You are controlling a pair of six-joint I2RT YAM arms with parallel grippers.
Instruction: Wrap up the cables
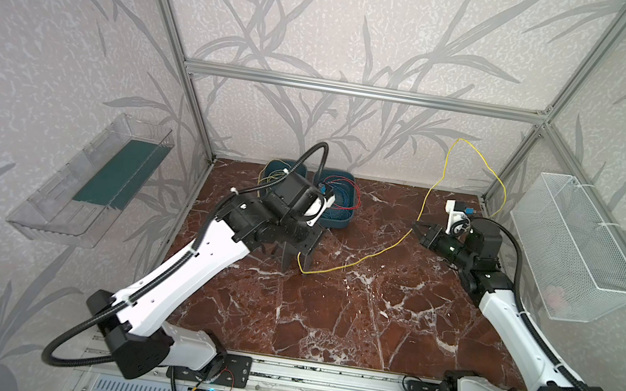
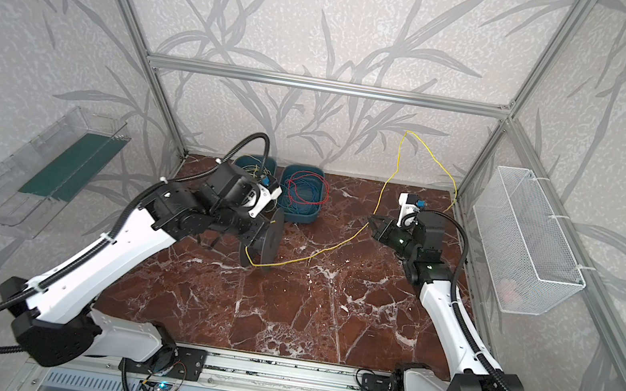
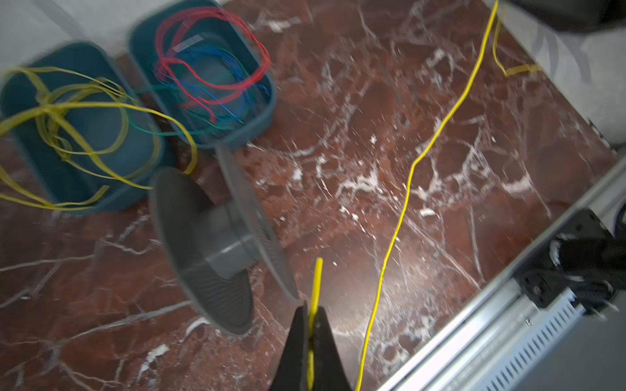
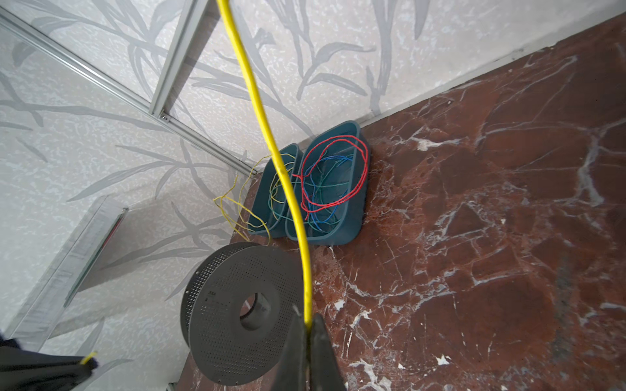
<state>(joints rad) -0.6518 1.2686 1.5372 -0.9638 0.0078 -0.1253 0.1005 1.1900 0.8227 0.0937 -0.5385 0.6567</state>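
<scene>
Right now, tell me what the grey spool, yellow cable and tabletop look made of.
The spool looks matte grey plastic, flanges perforated; the yellow cable, glossy plastic-like insulation, bending freely, core unseen; the tabletop, polished red marble with white veins, possibly printed.

Robot lab cell; aluminium frame (image 1: 360,91); wallpapered panels (image 1: 370,24); marble-print tabletop (image 1: 326,320); 2 arms (image 1: 205,260) on rail (image 1: 325,385)

Both top views look steeply down from high at the front over the whole worktop (image 1: 325,324). The wrist cameras sit close behind the left claw (image 3: 311,325) and right claw (image 4: 306,326), looking past the tips; both catch the spool (image 3: 216,247), bins (image 4: 338,233) and cable (image 4: 260,111).
</scene>
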